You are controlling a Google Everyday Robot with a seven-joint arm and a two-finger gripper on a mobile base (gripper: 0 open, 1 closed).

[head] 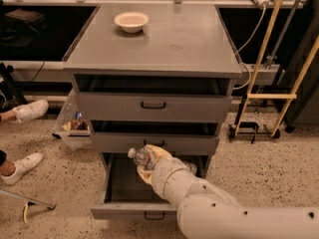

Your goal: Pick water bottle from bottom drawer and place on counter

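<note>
Water bottle (139, 156) in gripper (147, 163) above open bottom drawer (124, 211)

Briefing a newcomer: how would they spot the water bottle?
Find the grey cabinet; its bottom drawer stands open. Over that drawer the gripper clasps the water bottle: clear plastic, cap pointing left, unlike the cream bowl on top.

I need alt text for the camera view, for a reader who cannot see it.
A robot arm's gripper holds a clear water bottle above the open bottom drawer of a grey three-drawer cabinet. On the counter, a white bowl stands near the far left corner.
</note>
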